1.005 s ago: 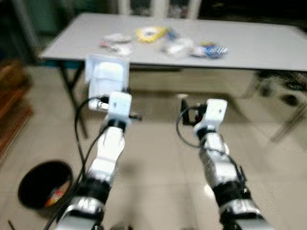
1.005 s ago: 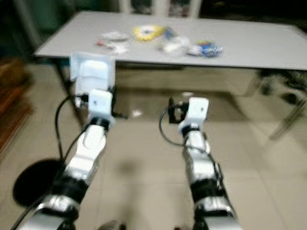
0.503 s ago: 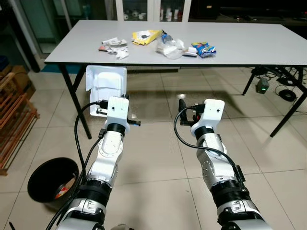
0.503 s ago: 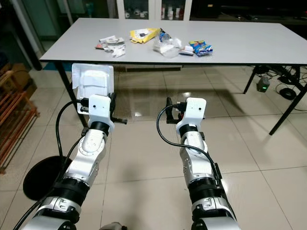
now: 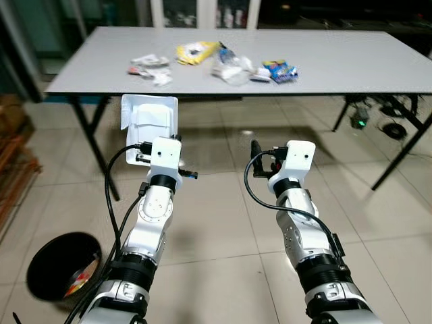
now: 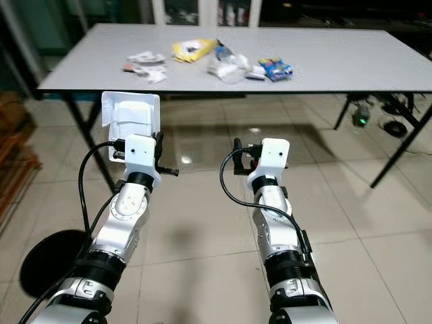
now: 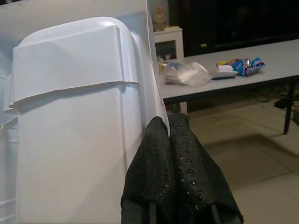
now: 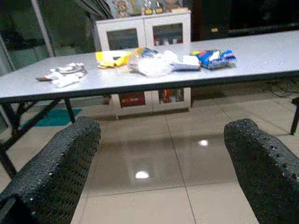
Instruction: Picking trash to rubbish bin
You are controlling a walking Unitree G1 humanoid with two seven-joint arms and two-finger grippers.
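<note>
A: left gripper [image 7: 180, 154] status?
B: clenched on the white moulded plastic tray [image 5: 150, 120], held upright in front of the long grey surface [image 5: 337, 64]

A: right gripper [image 8: 163, 158]?
B: released, fingers spread, nothing in it, hanging over the tiled floor [image 5: 216, 223]

A: rest of the trash?
B: yellow packet [image 5: 194, 50], clear crumpled bag [image 5: 233, 67], blue snack wrapper [image 5: 279, 70] on the far surface; round black rubbish bin [image 5: 61, 264] on the floor, near left

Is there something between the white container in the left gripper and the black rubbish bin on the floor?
Nothing visible stands between them. The left gripper holds the white container above open floor, and the black bin sits lower, to the robot's left.
</note>
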